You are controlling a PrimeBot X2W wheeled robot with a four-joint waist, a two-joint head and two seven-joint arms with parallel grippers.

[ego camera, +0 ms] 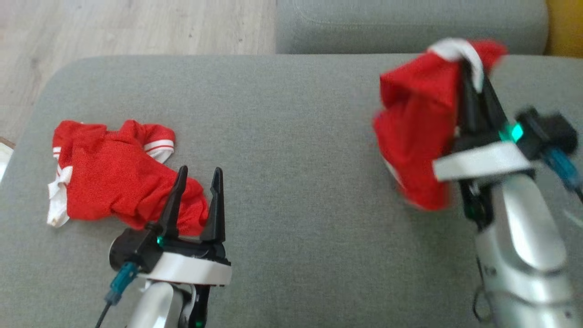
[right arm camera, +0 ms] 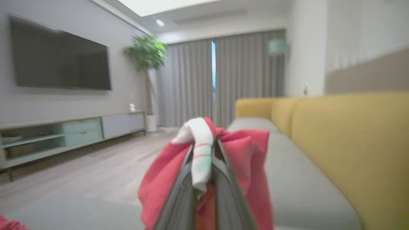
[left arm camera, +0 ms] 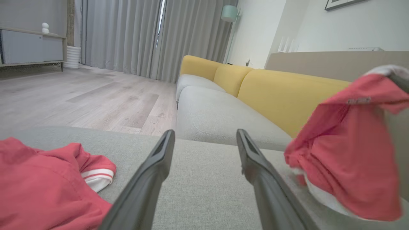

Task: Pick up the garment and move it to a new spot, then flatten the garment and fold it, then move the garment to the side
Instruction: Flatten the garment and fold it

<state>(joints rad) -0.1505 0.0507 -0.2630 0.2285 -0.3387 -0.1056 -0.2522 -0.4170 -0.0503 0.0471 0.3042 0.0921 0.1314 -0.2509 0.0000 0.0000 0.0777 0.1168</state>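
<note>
We see our right gripper (ego camera: 469,68) closed tight on the red garment (ego camera: 414,127), at the right side of the grey seat (ego camera: 296,159). In the right wrist view the two dark fingers (right arm camera: 179,198) stand almost together, with the garment's white band (right arm camera: 199,150) pinched between them and folded over their tips. The red cloth spills down on both sides of the fingers. From the head view the garment hangs bunched to the left of that gripper, raised above the seat. The picture is blurred there, so we cannot tell whether its lowest edge touches the fabric below.

Our left gripper (ego camera: 200,175) is at the lower left with its fingers spread wide and nothing between them. In the left wrist view we look between those fingers and see bare grey seat. The fingertips sit over the near right edge of a crumpled shirt (ego camera: 109,177), also red, with white striped cuffs. It lies in a heap on the left part of the seat, well apart from the held garment. We cannot tell whether the fingers touch it.

Beyond the seat there is a second grey cushion (ego camera: 410,23), a yellow backrest (left arm camera: 281,95) and a pale wooden floor (ego camera: 114,27).
</note>
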